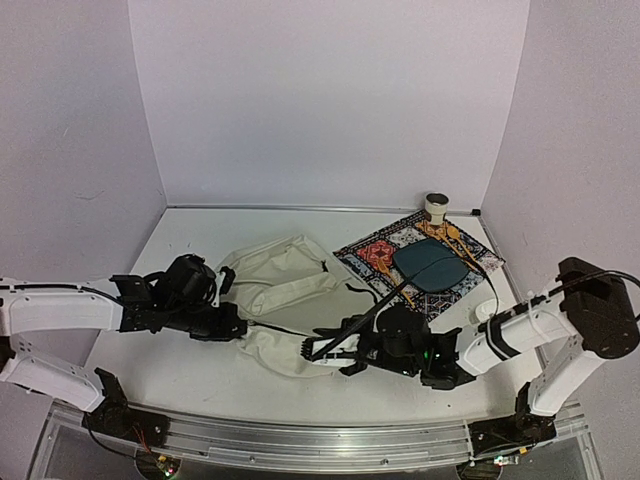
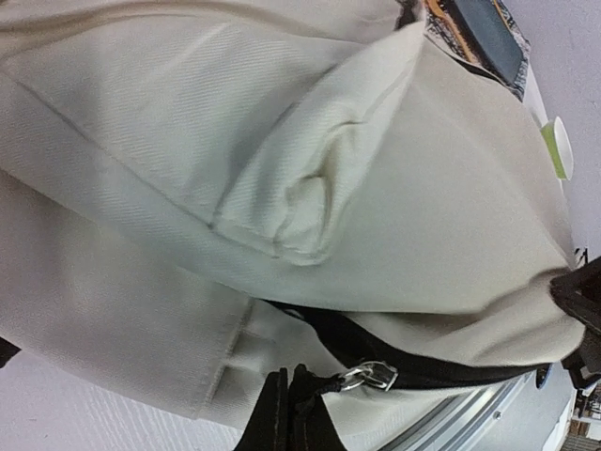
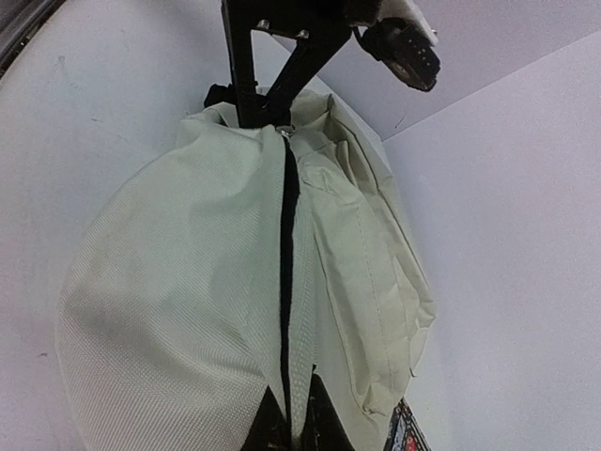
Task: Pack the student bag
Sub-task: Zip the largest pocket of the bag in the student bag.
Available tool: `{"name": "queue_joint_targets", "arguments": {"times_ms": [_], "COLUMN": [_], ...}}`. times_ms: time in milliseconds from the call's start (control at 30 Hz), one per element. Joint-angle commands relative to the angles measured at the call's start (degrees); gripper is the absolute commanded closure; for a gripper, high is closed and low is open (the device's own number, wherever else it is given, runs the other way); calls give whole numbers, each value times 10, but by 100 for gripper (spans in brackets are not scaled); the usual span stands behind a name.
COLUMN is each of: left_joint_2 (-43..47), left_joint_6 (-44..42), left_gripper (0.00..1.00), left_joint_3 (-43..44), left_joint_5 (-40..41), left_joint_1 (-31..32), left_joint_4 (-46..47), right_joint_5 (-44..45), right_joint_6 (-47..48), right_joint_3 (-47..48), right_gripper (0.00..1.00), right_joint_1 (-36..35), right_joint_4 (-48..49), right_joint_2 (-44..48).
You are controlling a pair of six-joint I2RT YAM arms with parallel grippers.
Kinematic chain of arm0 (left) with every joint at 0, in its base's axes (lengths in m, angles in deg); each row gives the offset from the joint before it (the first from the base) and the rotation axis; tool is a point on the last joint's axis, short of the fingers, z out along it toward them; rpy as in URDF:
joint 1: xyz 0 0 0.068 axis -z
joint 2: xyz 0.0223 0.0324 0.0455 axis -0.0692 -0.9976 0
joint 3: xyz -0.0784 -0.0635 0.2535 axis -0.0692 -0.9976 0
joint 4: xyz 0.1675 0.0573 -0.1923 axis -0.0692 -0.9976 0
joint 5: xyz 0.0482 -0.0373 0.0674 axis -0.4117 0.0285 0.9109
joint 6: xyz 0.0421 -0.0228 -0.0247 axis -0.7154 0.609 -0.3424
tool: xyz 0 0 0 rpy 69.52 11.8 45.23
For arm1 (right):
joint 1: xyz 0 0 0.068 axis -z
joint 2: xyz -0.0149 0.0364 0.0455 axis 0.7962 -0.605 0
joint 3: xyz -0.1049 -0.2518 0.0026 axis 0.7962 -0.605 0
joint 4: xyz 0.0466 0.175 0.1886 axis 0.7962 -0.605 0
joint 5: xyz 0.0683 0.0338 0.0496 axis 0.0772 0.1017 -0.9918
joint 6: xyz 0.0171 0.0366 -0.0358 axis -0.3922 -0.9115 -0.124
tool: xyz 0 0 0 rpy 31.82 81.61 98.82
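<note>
desk [image 1: 200, 235]: open strip along the back wall and in the far left corner; a bare patch by the front rail between the two arms.
bag [image 1: 285, 285]: slumped across the middle, blocking the direct way from left to right.
left tool [image 1: 236, 327]: clamped on the bag's near-left edge, its arm lying low across the left side.
right tool [image 1: 338, 351]: clamped on the bag's near-right end, its arm barring the right front.
mat [image 1: 372, 255]: flat at right rear, carrying a dark oval pad [image 1: 432, 268].
cup [image 1: 436, 206]: upright on the mat's back edge.
</note>
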Motion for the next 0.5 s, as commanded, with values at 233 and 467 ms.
{"name": "queue_joint_targets", "arguments": {"times_ms": [233, 467], "left_joint_2": [-32, 10], "left_joint_6": [31, 19], "left_gripper": [100, 93], "left_joint_3": [-26, -38], "left_joint_5": [222, 197], "left_joint_1": [-103, -104], "left_joint_4": [-103, -70], "right_joint_5": [-7, -45], "right_joint_6": [-90, -152], "right_joint_3": [-48, 0], "right_gripper": [98, 75], "right_joint_1": [15, 15], "right_joint_4": [-45, -85], "right_joint_2": [100, 76]}}
